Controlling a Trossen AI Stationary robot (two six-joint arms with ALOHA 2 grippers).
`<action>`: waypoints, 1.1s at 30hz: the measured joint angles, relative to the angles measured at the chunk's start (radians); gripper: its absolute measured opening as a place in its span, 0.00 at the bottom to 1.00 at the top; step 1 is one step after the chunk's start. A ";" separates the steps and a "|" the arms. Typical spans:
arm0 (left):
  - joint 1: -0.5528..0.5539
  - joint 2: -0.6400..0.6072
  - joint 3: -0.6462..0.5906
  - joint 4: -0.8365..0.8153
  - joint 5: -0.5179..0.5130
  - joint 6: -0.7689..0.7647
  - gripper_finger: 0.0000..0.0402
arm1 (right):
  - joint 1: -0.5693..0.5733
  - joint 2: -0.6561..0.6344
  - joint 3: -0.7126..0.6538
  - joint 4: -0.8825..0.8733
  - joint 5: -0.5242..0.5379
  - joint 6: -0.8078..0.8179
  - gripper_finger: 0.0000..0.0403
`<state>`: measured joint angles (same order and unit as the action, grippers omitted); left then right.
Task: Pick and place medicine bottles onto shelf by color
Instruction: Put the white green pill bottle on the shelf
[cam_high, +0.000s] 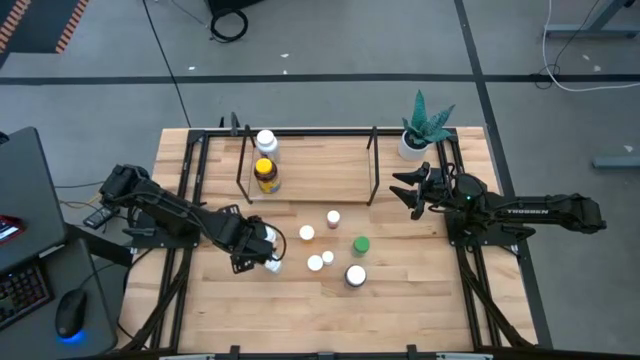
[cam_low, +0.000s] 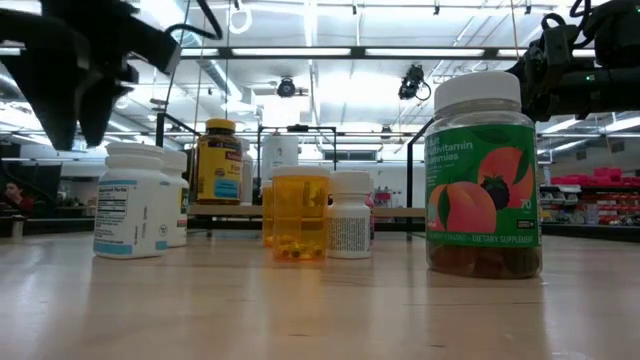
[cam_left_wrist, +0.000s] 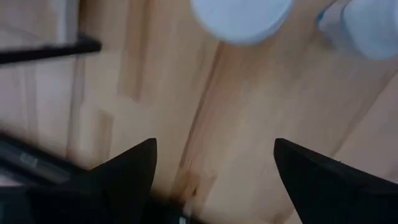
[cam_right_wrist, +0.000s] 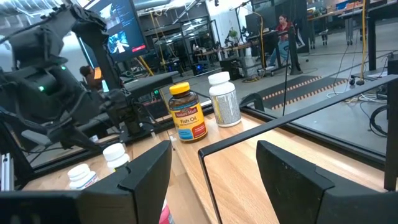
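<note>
The shelf is a light-wood board in a black frame at the table's far side. On its left end stand a white-capped bottle and the amber yellow-capped bottle. Several bottles stand on the table: pinkish with a white cap, orange, green cap, large white-capped jar, small white ones. My left gripper is open, just short of two white bottles. My right gripper is open beside the shelf's right end.
A white pot with a green plant stands at the far right corner, close behind my right arm. Black shelf uprights rise between my right gripper and the board. Bare wood lies along the table's near edge.
</note>
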<state>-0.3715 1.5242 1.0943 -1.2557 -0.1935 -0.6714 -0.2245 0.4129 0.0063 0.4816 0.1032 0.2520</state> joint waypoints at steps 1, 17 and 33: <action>0.010 0.000 -0.011 0.022 0.004 0.017 0.81 | 0.000 0.000 0.000 0.000 0.000 0.000 0.60; 0.153 -0.165 -0.229 0.364 0.025 0.144 0.81 | 0.000 0.000 0.000 0.002 0.000 0.000 0.60; 0.153 -0.109 -0.229 0.534 0.048 0.194 0.81 | 0.000 0.000 0.000 0.003 0.000 0.000 0.60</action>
<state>-0.2188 1.4147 0.8658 -0.7216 -0.1454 -0.4773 -0.2249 0.4129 0.0067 0.4850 0.1032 0.2520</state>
